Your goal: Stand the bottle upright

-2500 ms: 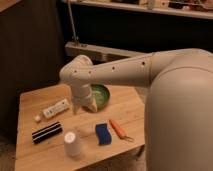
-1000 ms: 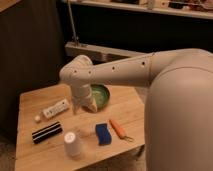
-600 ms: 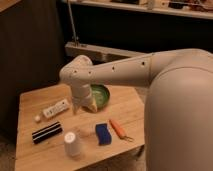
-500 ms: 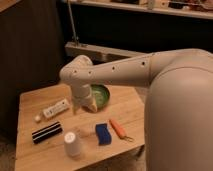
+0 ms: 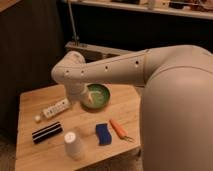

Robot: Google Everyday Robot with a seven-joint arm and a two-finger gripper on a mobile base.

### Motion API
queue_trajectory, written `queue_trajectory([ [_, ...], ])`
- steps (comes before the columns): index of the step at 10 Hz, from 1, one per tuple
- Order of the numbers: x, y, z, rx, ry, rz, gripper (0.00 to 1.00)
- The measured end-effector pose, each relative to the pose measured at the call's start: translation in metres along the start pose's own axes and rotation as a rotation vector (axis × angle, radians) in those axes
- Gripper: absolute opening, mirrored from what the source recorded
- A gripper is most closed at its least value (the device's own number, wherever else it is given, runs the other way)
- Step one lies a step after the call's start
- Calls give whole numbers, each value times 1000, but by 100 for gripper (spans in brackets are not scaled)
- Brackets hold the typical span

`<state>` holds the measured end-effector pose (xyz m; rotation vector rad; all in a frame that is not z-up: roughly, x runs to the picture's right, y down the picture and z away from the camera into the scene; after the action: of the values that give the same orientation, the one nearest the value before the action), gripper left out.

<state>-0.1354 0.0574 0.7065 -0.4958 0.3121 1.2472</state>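
Observation:
The bottle (image 5: 54, 109) is pale with a white label and dark marks. It lies on its side on the left part of the wooden table (image 5: 30, 102), with its small white cap end (image 5: 37, 118) pointing to the front left. My gripper (image 5: 85, 98) hangs down from the bent white arm (image 5: 107, 70), at the left rim of a green bowl (image 5: 98, 96). It is just right of the bottle and holds nothing that I can see.
A black block with white stripes (image 5: 47, 132) lies in front of the bottle. A white paper cup (image 5: 74, 145) stands near the front edge. A blue sponge (image 5: 103, 134) and an orange tool (image 5: 118, 128) lie at the front right. A dark shelf stands behind the table.

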Motion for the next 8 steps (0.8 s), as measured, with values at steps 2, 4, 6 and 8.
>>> queue_trajectory([
  [2, -28, 36, -8, -96, -113, -248, 65],
  [4, -44, 48, -13, -247, -192, -444, 65],
  [6, -54, 48, -11, -473, -227, -568, 65],
  [8, -63, 41, -14, -596, -277, -617, 65],
])
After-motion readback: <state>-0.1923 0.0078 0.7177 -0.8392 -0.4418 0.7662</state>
